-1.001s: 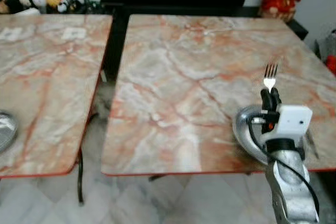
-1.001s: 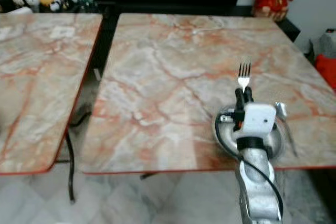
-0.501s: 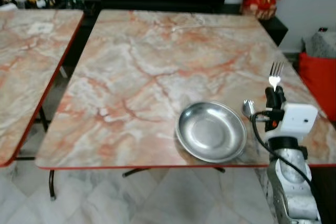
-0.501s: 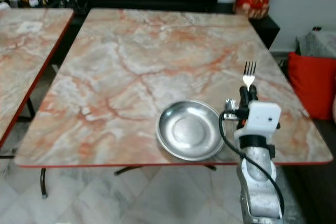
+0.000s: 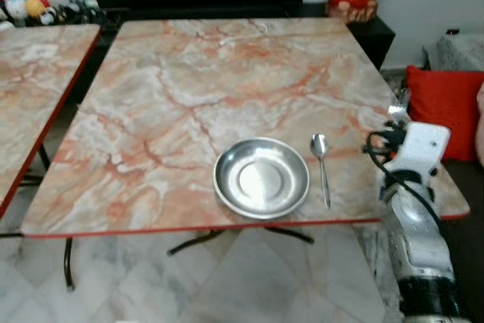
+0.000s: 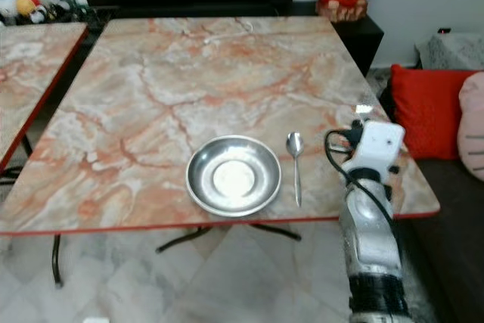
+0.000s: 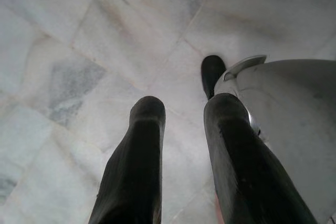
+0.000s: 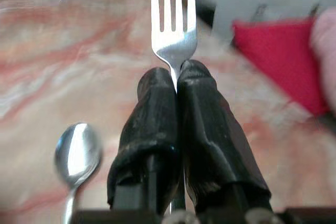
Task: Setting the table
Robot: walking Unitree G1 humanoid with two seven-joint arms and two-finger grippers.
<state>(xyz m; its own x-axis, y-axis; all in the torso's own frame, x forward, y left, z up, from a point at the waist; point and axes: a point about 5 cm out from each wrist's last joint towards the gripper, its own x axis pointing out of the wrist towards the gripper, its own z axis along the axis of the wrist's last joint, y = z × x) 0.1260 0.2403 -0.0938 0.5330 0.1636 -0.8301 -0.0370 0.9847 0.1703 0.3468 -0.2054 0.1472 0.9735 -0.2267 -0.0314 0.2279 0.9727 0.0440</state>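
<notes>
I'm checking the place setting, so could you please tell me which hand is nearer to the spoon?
The right hand. It holds the fork over the table, just right of the spoon. The left hand hangs low over the floor, away from it.

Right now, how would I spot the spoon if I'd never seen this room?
Find the big marble table and its near edge, where a round steel dish sits. The spoon lies flat just right of that dish, bowl pointing away, unlike the fork gripped in the right tool.
</notes>
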